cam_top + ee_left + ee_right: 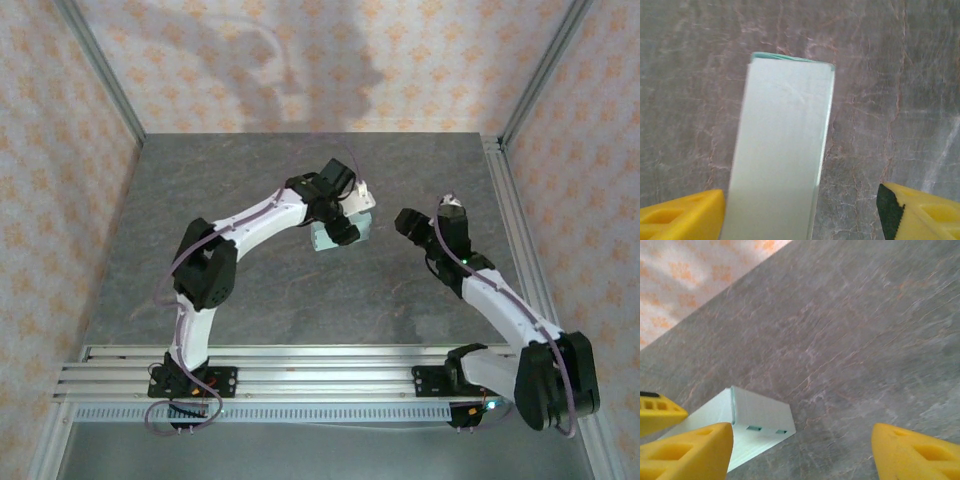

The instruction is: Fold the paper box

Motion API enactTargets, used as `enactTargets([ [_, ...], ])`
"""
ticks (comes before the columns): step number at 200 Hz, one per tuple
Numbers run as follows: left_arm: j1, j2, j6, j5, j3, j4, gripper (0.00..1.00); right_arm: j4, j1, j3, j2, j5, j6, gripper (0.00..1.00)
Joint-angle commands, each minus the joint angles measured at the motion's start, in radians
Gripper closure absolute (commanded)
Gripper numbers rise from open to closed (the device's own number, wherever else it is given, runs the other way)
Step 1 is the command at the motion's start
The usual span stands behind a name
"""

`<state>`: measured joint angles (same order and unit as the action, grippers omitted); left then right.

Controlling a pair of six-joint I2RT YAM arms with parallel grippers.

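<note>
The paper box (324,239) is a small pale mint-blue closed box lying on the grey table, mid-right. My left gripper (344,226) hangs right over it. In the left wrist view the paper box (785,150) runs up between the yellow fingers (685,217). It lies against the left finger, and a wide gap separates it from the right one, so my left gripper (802,212) is open. My right gripper (409,222) sits just right of the box and is open. In its view the paper box (760,422), with two small slots on its side, lies by the left finger, and one end of it shows between the fingers.
Grey marbled table (300,300) with patterned walls around it and a metal frame post (505,200) along the right side. A rail (300,365) with both arm bases runs along the near edge. A yellow finger of the other gripper (655,412) shows at the left.
</note>
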<state>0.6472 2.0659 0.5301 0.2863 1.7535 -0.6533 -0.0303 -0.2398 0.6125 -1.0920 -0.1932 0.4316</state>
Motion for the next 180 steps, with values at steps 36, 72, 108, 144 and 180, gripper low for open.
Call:
enactTargets([
  [36, 0.019, 0.057, 0.105, -0.081, 0.112, -0.157, 0.36, 0.044, 0.005, -0.071, 0.050, 0.048, -0.012, 0.29],
  [72, 0.020, 0.035, 0.105, -0.119, 0.098, -0.158, 0.49, 0.014, 0.005, -0.083, 0.033, 0.041, -0.001, 0.30],
  [108, 0.026, -0.007, 0.104, -0.254, 0.036, -0.104, 0.54, 0.004, 0.005, -0.074, 0.007, 0.023, 0.003, 0.30],
  [144, 0.032, -0.061, 0.108, -0.460, -0.064, 0.025, 0.56, -0.009, 0.005, -0.077, -0.009, 0.009, 0.016, 0.30],
  [180, 0.049, -0.078, 0.172, -0.606, -0.171, 0.185, 0.55, -0.027, 0.005, -0.077, -0.029, -0.002, 0.025, 0.30],
])
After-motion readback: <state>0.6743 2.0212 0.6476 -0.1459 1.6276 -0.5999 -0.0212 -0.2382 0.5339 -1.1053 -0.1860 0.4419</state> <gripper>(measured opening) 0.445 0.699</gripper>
